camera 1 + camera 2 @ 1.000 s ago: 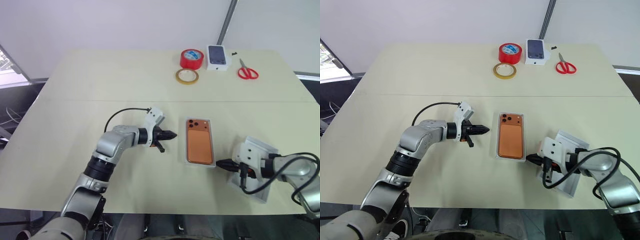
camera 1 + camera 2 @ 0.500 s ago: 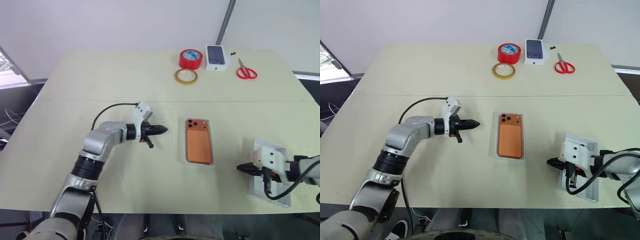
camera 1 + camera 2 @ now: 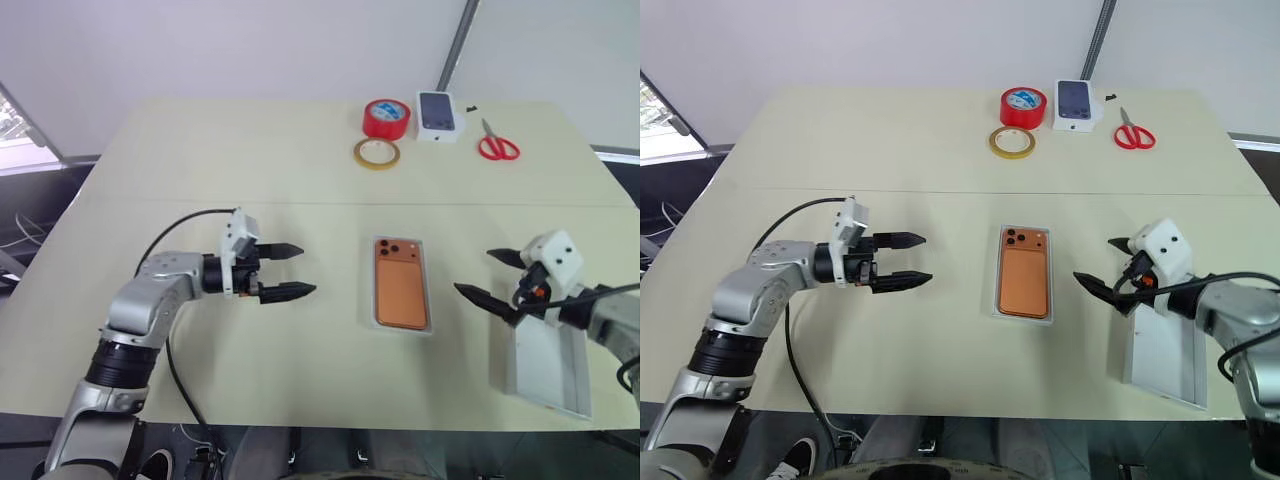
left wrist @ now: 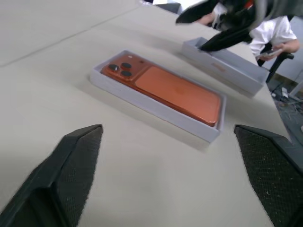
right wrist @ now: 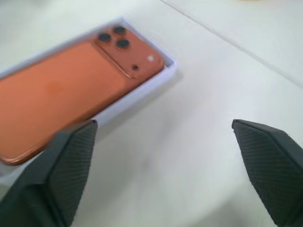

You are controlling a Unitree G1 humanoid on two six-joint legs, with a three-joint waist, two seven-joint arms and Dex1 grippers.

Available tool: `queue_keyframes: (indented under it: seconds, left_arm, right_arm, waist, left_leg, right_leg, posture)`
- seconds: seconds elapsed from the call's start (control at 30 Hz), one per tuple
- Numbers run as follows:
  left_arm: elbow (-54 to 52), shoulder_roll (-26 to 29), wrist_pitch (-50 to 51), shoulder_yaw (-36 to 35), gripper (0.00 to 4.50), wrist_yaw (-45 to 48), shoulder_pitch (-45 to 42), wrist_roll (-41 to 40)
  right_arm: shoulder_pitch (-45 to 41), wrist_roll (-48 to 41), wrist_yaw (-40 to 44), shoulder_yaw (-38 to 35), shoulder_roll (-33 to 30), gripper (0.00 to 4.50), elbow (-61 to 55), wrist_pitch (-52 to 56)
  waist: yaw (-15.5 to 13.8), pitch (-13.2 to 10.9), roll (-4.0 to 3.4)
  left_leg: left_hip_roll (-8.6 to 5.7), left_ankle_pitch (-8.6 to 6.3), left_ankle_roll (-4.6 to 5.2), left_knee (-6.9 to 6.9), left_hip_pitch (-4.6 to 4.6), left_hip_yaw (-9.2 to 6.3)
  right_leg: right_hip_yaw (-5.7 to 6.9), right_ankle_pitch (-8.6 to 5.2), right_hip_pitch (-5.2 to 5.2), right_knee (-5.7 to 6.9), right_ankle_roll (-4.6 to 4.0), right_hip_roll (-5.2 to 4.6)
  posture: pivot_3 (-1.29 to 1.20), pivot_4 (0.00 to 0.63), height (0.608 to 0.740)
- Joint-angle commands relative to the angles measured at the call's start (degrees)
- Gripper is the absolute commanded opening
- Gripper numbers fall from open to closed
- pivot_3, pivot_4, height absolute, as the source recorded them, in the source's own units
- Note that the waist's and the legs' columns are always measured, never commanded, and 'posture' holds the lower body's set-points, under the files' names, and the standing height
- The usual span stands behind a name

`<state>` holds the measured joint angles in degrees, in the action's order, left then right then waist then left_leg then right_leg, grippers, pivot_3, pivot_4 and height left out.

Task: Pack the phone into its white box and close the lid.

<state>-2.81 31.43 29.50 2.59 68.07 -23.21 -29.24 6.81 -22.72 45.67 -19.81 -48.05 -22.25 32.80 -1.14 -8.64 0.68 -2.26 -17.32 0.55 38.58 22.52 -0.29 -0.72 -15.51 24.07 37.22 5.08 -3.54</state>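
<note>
The orange phone (image 3: 399,290) lies camera side up in the shallow white box (image 3: 429,300) at the table's middle. From the left, my left gripper (image 3: 308,269) points at the box with its jaws wide open and nothing between them, a hand's width short of it. On the box's right, my right gripper (image 3: 472,271) hangs open and empty above the table. The white lid (image 3: 545,365) lies hollow side up at the front right, just below and behind that gripper. Phone (image 5: 66,90) and box rim (image 5: 163,73) also fill the right wrist view.
At the far edge stand a red tape roll (image 3: 385,117), a yellowish tape ring (image 3: 376,152), a small white box bearing a dark phone picture (image 3: 440,110) and red scissors (image 3: 497,148). A seated person (image 4: 274,33) shows beyond the table.
Both grippers have gone from shut to open. The left one drew back leftward from the box. The right one rose off the lid, which now lies uncovered.
</note>
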Motion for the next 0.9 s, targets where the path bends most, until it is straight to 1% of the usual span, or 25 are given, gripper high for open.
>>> queue_keyframes:
  seconds: [0.03,0.13,0.2,0.3,0.37,0.43,0.5,0.57,0.7,0.77,0.9]
  left_arm:
    - [-0.52,-0.01,-7.1,-2.05,4.5,2.03,0.87,-0.06]
    - [0.21,-0.33,-12.76,-2.71,4.5,2.94,2.02,0.64]
    - [0.74,-0.23,-14.67,-2.68,4.5,3.55,2.74,0.76]
    - [1.65,-0.21,-19.24,-2.84,4.5,5.01,3.97,1.29]
    - [2.49,-0.12,-21.25,-2.78,4.5,5.86,4.09,1.53]
    - [3.23,-0.04,-22.1,-2.68,4.5,6.66,3.92,1.26]
    - [3.68,0.14,-22.88,-2.34,4.5,7.55,3.9,1.24]
    - [3.96,0.12,-23.11,-2.07,4.5,8.17,3.92,1.09]
    - [3.91,-0.07,-24.14,-1.51,4.5,9.24,4.53,1.33]
    - [3.86,-0.21,-24.46,-1.4,4.5,9.42,4.59,1.37]
    - [4.02,-0.37,-24.08,-0.53,4.5,9.82,4.71,1.48]
  right_arm:
    - [2.38,0.39,-6.01,-4.7,2.34,4.49,-5.73,3.11]
    - [8.51,3.87,-9.0,-6.31,3.38,4.49,-10.83,3.23]
    - [10.31,1.78,-11.39,-9.18,5.75,4.49,-13.08,6.73]
    - [13.75,-3.39,-16.14,-12.09,11.73,4.49,-22.09,14.86]
    - [16.37,-2.71,-18.17,-11.51,12.46,4.49,-26.74,18.66]
    - [17.64,-4.39,-19.68,-11.43,13.39,4.49,-29.51,23.64]
    - [18.58,-4.69,-20.83,-10.48,12.96,4.49,-31.9,27.08]
    - [17.4,-5.18,-22.68,-11.01,13.08,4.49,-32.76,31.89]
    - [12.41,-4.37,-24.13,-14.26,10.64,4.49,-29.66,36.57]
    - [10.69,-6.31,-23.79,-15.43,11.53,4.49,-29.32,41.04]
    - [5.79,-10.7,-23.18,-16.21,15.83,4.49,-31.03,53.64]
  waist:
    - [0.28,0.0,0.0]
    - [0.37,0.02,-0.07]
    - [0.54,0.03,-0.08]
    - [0.52,0.1,-0.21]
    - [0.56,0.12,-0.24]
    - [0.51,0.13,-0.23]
    - [0.55,0.13,-0.24]
    - [0.55,0.13,-0.23]
    - [0.71,0.13,-0.24]
    - [0.55,0.13,-0.23]
    - [0.51,0.14,-0.24]
  left_leg:
    - [0.0,-0.01,0.02,0.02,0.02,0.01]
    - [0.0,-0.06,0.1,0.21,0.06,0.02]
    - [0.0,-0.06,0.1,0.2,0.03,0.02]
    - [0.01,-0.07,0.11,0.2,0.02,0.02]
    - [0.02,-0.07,0.12,0.18,0.02,0.02]
    - [0.02,-0.09,0.15,0.2,0.02,0.03]
    - [0.02,-0.1,0.17,0.23,0.02,0.03]
    - [0.02,-0.12,0.2,0.25,0.01,0.03]
    - [0.02,-0.12,0.2,0.26,0.01,0.04]
    - [0.02,-0.12,0.2,0.26,0.01,0.03]
    - [0.02,-0.13,0.23,0.26,0.01,0.01]
  right_leg:
    - [0.0,0.0,-0.01,-0.02,0.0,0.0]
    - [0.0,0.0,-0.04,0.0,0.0,0.0]
    - [0.0,0.0,-0.04,0.0,0.0,0.01]
    - [-0.01,0.0,-0.04,0.02,0.0,0.01]
    - [0.0,0.0,-0.04,0.03,0.0,0.01]
    - [-0.01,0.0,-0.06,0.02,0.0,0.01]
    - [-0.01,0.0,-0.09,0.0,0.0,0.01]
    - [0.0,0.0,-0.09,0.0,0.0,0.01]
    - [0.0,0.0,-0.09,0.0,0.0,0.01]
    - [0.01,0.0,-0.1,0.0,0.0,0.01]
    - [0.02,-0.01,-0.11,0.0,0.01,0.02]
  posture:
    - [0.0,0.15,0.74]
    - [0.0,0.15,0.74]
    - [0.0,0.15,0.74]
    - [0.0,0.15,0.74]
    - [0.0,0.15,0.74]
    - [0.0,0.15,0.74]
    - [0.0,0.15,0.74]
    - [0.0,0.15,0.74]
    - [0.0,0.15,0.74]
    - [0.0,0.15,0.74]
    - [0.0,0.15,0.74]
